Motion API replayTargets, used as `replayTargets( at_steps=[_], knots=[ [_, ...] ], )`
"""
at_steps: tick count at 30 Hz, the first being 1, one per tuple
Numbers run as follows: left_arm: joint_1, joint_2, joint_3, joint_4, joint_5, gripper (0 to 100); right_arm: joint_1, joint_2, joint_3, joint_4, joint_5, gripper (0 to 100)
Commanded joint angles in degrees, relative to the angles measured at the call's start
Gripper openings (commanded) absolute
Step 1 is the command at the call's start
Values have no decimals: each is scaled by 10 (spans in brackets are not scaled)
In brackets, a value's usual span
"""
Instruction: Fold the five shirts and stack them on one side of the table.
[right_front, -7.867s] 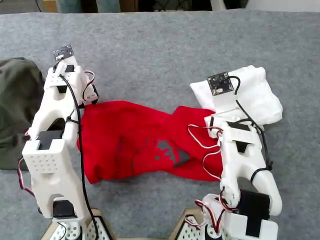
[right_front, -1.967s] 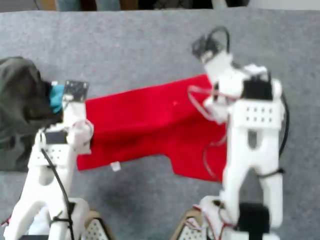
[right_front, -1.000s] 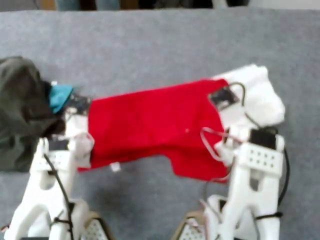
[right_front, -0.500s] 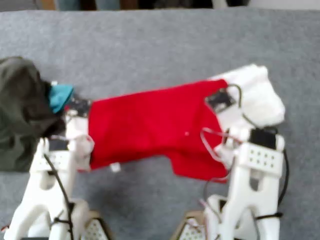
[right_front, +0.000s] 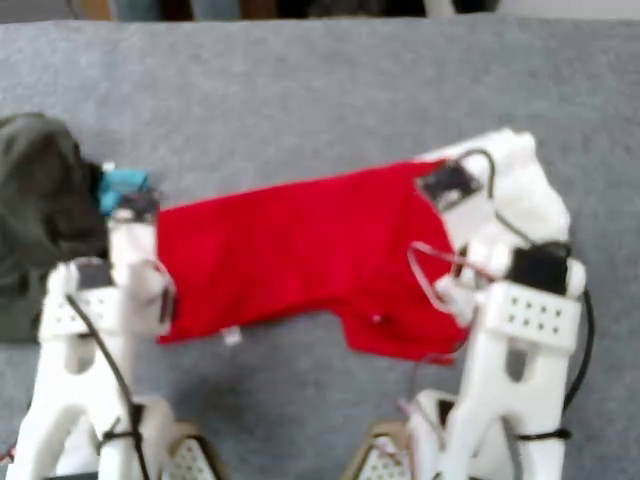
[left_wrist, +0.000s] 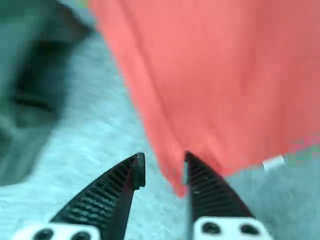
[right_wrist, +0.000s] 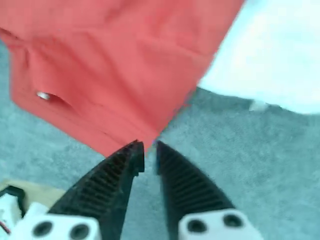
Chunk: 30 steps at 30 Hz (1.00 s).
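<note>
The red shirt (right_front: 290, 250) lies folded into a long band across the middle of the grey table (right_front: 300, 100). In the left wrist view, my left gripper (left_wrist: 162, 165) is open just above the table, and the red shirt's (left_wrist: 210, 75) corner lies in the gap between its fingers. In the right wrist view, my right gripper (right_wrist: 148, 148) hangs at the other end of the red shirt (right_wrist: 115, 60), open by a narrow gap, its tips at the cloth's corner. A white shirt (right_front: 525, 190) lies bunched beyond the right arm (right_front: 520, 310).
A dark green shirt (right_front: 40, 210) is heaped at the table's left edge, close to the left arm (right_front: 100, 300), with a teal scrap (right_front: 122, 184) beside it. The dark green shirt (left_wrist: 30, 75) and the white shirt (right_wrist: 270, 55) lie close to the grippers. Bare table lies behind the red shirt.
The red shirt, spread out earlier, now lies folded lengthwise. Over the last half second the left arm drew back and leftward, and the right arm shifted slightly right.
</note>
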Motion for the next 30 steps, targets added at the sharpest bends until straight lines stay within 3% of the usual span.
replayTargets(
  at_steps=[1, 4, 7, 13, 23, 30],
  knots=[
    [-18, -8, -58, -42, 47, 22, -78, -6, 0, -25, -53, 15],
    [7, -8, -60, -94, 136, 46, -142, 15, 48, -84, -101, 15],
    [59, -4, -57, -131, 172, 46, -170, 65, 75, -126, -130, 15],
    [135, 68, -59, -164, 177, 46, -172, 155, 95, -135, -128, 15],
    [133, 267, -61, -248, 175, 46, -250, 144, 169, -142, -128, 15],
    [132, 298, -97, -251, 176, 46, -252, 143, 175, -164, -128, 15]
  ],
)
